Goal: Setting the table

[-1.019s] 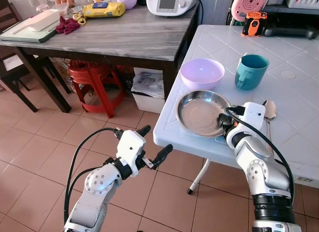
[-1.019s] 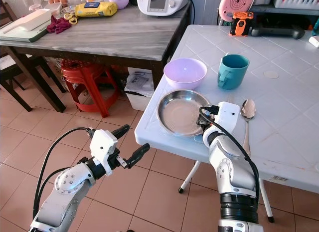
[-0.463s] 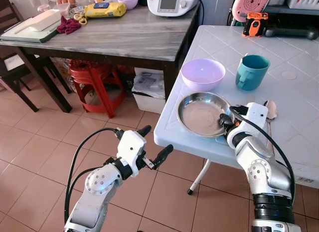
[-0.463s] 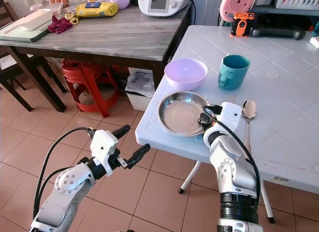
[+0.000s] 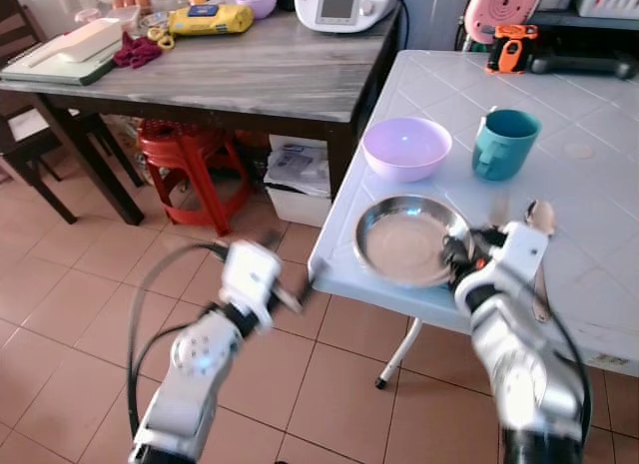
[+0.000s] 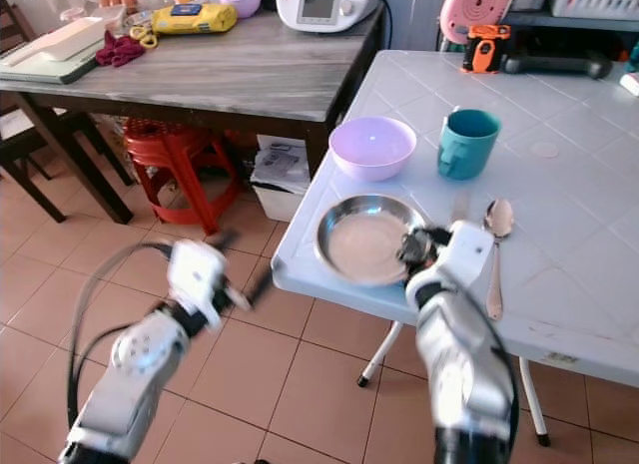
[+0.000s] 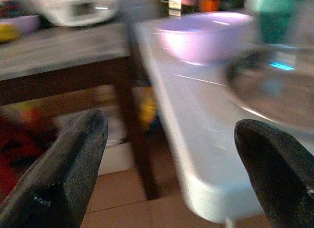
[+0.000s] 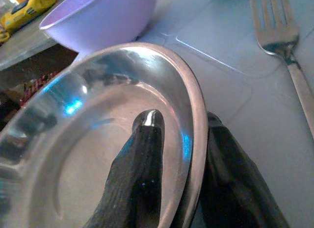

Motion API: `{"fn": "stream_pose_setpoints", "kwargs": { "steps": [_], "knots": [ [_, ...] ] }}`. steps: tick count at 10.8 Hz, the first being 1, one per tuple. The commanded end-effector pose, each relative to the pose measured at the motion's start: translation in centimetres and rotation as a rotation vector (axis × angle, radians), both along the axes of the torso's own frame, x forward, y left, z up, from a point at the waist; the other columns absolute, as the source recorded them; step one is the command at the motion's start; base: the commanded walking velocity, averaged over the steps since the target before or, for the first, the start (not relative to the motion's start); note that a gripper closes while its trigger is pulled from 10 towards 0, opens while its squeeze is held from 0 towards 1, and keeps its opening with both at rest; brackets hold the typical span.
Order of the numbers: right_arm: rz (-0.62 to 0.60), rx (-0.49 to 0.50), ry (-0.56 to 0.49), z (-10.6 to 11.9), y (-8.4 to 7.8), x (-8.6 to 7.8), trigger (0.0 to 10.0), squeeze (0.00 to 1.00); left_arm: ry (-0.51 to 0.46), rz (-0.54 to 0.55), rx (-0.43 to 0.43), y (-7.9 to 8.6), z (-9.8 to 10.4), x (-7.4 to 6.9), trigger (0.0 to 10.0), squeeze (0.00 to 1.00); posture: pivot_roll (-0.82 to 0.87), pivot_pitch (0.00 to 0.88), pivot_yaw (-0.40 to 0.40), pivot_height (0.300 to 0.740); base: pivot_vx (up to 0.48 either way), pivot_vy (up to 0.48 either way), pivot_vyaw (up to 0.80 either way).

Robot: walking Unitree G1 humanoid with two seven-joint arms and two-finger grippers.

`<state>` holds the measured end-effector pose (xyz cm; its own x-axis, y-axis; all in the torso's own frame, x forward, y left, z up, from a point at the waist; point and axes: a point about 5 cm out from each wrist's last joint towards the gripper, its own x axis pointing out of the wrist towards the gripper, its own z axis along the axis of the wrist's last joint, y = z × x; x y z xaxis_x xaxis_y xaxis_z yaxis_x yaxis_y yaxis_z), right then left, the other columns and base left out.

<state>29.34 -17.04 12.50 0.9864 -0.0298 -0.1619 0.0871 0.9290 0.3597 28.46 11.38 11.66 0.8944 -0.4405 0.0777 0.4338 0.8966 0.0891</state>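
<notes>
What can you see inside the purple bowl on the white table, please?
The purple bowl looks empty: its visible inner wall and bottom are bare, with a spot of glare. Its near rim hides a strip of the inside closest to the camera.

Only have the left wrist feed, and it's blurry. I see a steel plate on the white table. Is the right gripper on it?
Observer: Yes. The right gripper is shut on the rim of the round stainless steel plate, with one finger inside and one outside.
Operator: Any cutlery near it?
Observer: A metal fork lies on the white plastic table, just past the gripped rim.
Operator: Where is my side relative to the table?
Observer: The left gripper hangs over the tiled floor, short of the table's near corner, touching nothing.
</notes>
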Motion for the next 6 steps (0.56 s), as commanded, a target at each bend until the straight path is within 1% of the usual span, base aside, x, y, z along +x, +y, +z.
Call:
{"fn": "stream_pose_setpoints", "kwargs": {
  "steps": [1,2,3,4,6],
  "knots": [
    [0.013,-0.019,-0.026,0.3,0.8,-0.3,0.0,0.0,0.025,0.067,-0.005,0.8,-0.4,0.3,10.0,0.0,-0.07,0.1,0.117,0.74,0.0,0.0,0.0],
    [0.012,-0.008,-0.114,1.4,1.3,-0.8,0.4,0.0,0.029,0.112,-0.023,1.2,-0.4,0.5,10.0,0.0,-0.07,0.099,0.12,0.74,0.0,0.0,0.0],
    [-0.011,0.015,-0.185,2.4,1.4,-1.2,4.0,0.0,0.036,0.133,-0.035,1.5,-0.4,0.8,10.0,0.0,-0.07,0.097,0.124,0.74,0.0,0.0,0.0],
    [-0.01,-0.004,-0.208,2.8,1.5,-1.3,10.0,0.0,0.037,0.146,-0.041,1.5,-0.3,1.0,10.0,0.0,-0.08,0.096,0.124,0.74,0.0,0.0,0.0],
    [-0.026,-0.07,-0.235,3.4,1.5,-1.6,10.0,0.0,0.037,0.154,-0.05,1.6,-0.2,1.4,10.0,0.0,-0.08,0.098,0.125,0.74,0.0,0.0,0.0]
  ]
}}
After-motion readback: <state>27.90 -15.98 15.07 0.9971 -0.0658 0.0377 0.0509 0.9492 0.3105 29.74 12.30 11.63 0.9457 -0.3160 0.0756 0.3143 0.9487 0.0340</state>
